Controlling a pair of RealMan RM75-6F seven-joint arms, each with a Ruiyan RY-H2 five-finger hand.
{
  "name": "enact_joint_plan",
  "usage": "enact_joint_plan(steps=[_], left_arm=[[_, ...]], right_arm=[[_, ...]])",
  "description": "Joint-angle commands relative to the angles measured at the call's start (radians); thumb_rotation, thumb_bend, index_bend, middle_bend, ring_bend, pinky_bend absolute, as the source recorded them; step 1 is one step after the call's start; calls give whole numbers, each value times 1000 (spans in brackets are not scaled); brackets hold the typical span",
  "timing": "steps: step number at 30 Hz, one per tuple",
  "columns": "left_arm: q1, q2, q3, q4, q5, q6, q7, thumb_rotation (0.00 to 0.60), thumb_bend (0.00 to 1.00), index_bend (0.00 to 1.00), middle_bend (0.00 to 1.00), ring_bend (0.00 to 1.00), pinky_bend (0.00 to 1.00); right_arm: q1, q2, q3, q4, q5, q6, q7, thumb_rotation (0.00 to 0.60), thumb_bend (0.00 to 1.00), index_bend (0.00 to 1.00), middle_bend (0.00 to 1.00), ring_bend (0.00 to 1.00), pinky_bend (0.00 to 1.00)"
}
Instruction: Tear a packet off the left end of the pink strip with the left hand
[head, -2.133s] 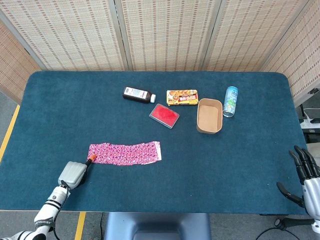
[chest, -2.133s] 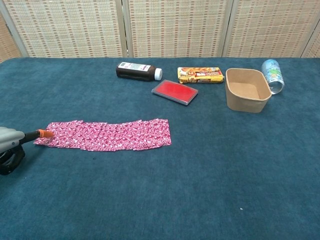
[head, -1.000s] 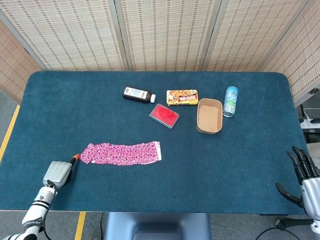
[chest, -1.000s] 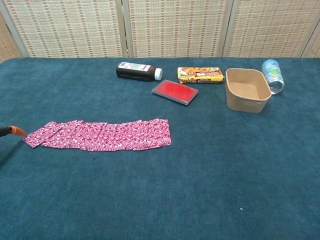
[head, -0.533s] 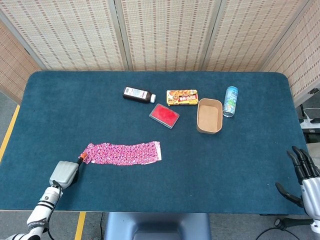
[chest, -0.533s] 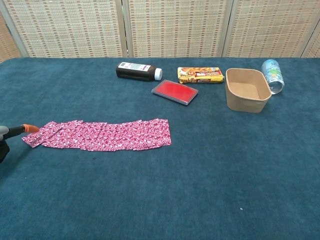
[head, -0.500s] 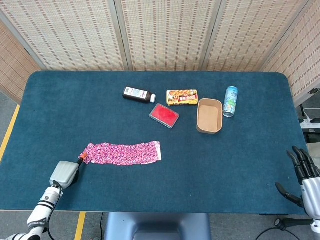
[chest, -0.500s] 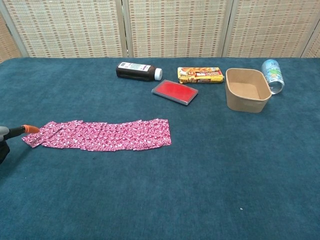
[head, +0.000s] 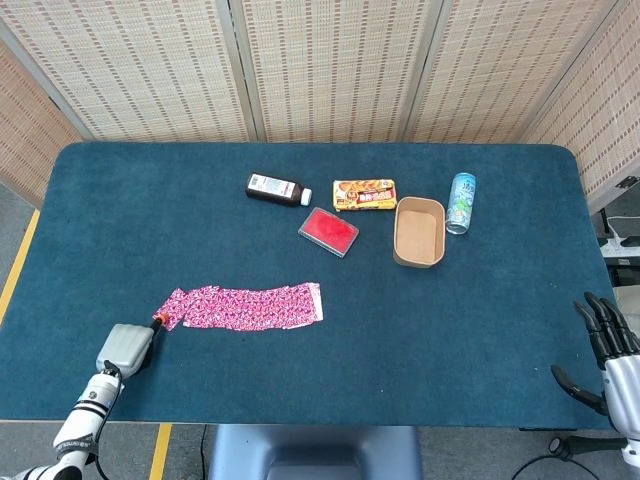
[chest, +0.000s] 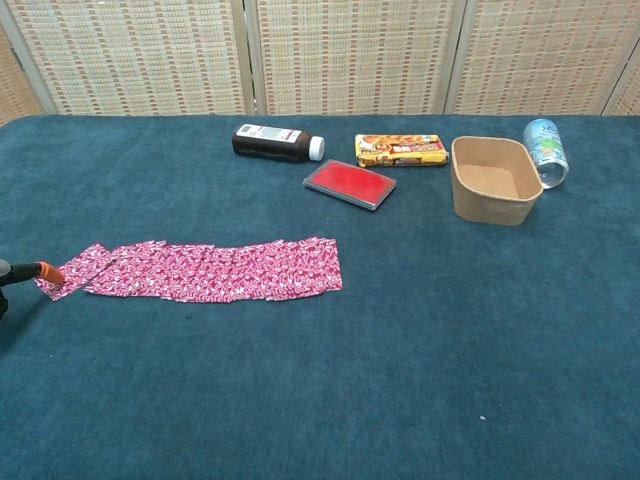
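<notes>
Crinkly pink strip (chest: 200, 270) on felt table (chest: 320, 400), left hand (head: 128, 345) fingers pinching its end, right hand (head: 608, 350) fingers spread

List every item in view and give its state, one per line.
pink strip: flat on the table, its left end packet angled away.
left hand: orange fingertip on the strip's left end.
right hand: off the table edge, fingers apart, holding nothing.
dark bottle: on its side, white cap on.
can: on its side.
brown tub: upright, empty.
red case: flat, closed.
yellow snack pack: lying flat.
</notes>
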Motion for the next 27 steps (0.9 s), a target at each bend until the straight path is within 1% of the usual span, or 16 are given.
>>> enact_joint_plan(steps=[1, 3, 5, 7, 11, 13, 16, 18, 19, 21, 23, 24, 25, 27], left_arm=[[-2, 7, 3, -8, -28, 4, 28, 600, 833, 370, 768, 723, 594], [-2, 10, 2, -14, -62, 17, 62, 600, 834, 374, 768, 725, 597], [-2, 8, 0, -21, -117, 52, 128, 600, 835, 374, 767, 728, 602], [-3, 1, -6, -33, -187, 94, 203, 600, 836, 376, 767, 729, 611], [-10, -9, -25, -60, -311, 151, 298, 600, 839, 392, 768, 735, 633], [-16, -15, -32, -69, -357, 176, 334, 600, 839, 404, 768, 740, 643], [-19, -24, -37, -79, -384, 208, 359, 600, 840, 414, 769, 746, 652], [-20, -27, -37, -79, -369, 213, 348, 600, 840, 414, 768, 749, 658], [-18, -29, -34, -74, -335, 212, 323, 600, 840, 408, 768, 750, 660], [-9, -33, -27, -58, -258, 215, 265, 600, 839, 356, 767, 752, 664], [-6, -35, -23, -51, -232, 216, 245, 600, 839, 302, 766, 752, 665], [-4, -36, -21, -48, -220, 216, 235, 600, 839, 269, 765, 752, 665], [-1, -38, -19, -43, -191, 217, 213, 600, 839, 211, 764, 752, 667], [10, -43, -7, -23, -81, 224, 125, 600, 839, 99, 764, 753, 669]], right_arm=[[0, 1, -1, 0, -1, 0, 0, 600, 127, 0, 0, 0, 282], [0, 2, -2, -1, -1, -2, 1, 600, 127, 0, 0, 0, 282], [0, 3, -2, -1, -1, -2, 1, 600, 127, 0, 0, 0, 282], [0, 2, -2, -2, 0, -3, 1, 600, 127, 0, 0, 0, 283], [0, 2, -2, -2, -1, -3, 0, 600, 127, 0, 0, 0, 282], [0, 2, -2, -2, 0, -3, -1, 600, 127, 0, 0, 0, 282], [1, 2, -2, -2, 0, -4, -2, 600, 127, 0, 0, 0, 282], [1, 2, -2, -2, 0, -5, -3, 600, 127, 0, 0, 0, 282], [1, 2, -2, -3, 0, -5, -3, 600, 127, 0, 0, 0, 282], [2, 1, -2, -3, 1, -6, -4, 600, 128, 0, 0, 0, 282], [2, 1, -2, -3, 1, -6, -4, 600, 127, 0, 0, 0, 282], [2, 1, -1, -3, 1, -6, -4, 600, 127, 0, 0, 0, 283], [2, 1, -1, -3, 1, -6, -4, 600, 128, 0, 0, 0, 283], [2, 1, -1, -3, 1, -6, -5, 600, 127, 0, 0, 0, 282]])
